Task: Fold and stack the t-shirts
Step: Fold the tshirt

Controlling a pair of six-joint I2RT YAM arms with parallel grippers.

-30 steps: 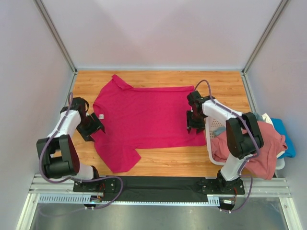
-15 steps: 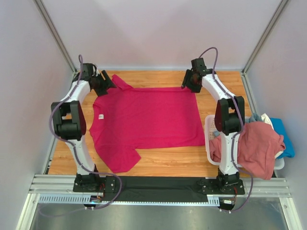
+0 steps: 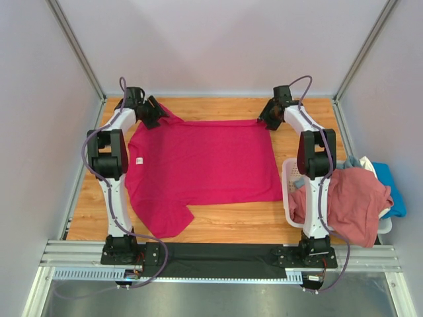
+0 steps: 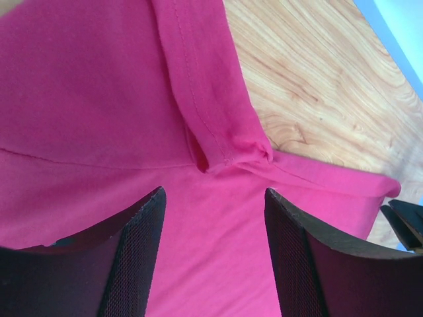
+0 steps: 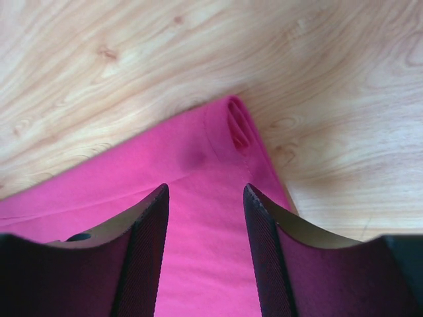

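The magenta-red t-shirt [image 3: 198,165] lies spread flat on the wooden table, its white neck label [image 3: 140,160] at the left. My left gripper [image 3: 153,113] is open over the shirt's far-left sleeve, whose hemmed edge [image 4: 198,99] shows just beyond the fingers [image 4: 135,251]. My right gripper [image 3: 266,121] is open over the shirt's far-right hem corner [image 5: 238,132], with cloth between its fingers [image 5: 268,244]. A dusty pink t-shirt [image 3: 347,201] hangs over the basket at the right, with a blue one [image 3: 391,188] and a whitish one [image 3: 362,163] behind it.
A white plastic lattice basket [image 3: 291,181] stands at the table's right edge, close to the shirt's right hem. Metal frame posts and white walls close in the back and sides. A black strip [image 3: 218,252] runs along the near edge between the arm bases.
Both arms have swung from the shirt's near sides to its far corners, the left to the far-left sleeve, the right to the far-right hem corner. The shirt lies unchanged.
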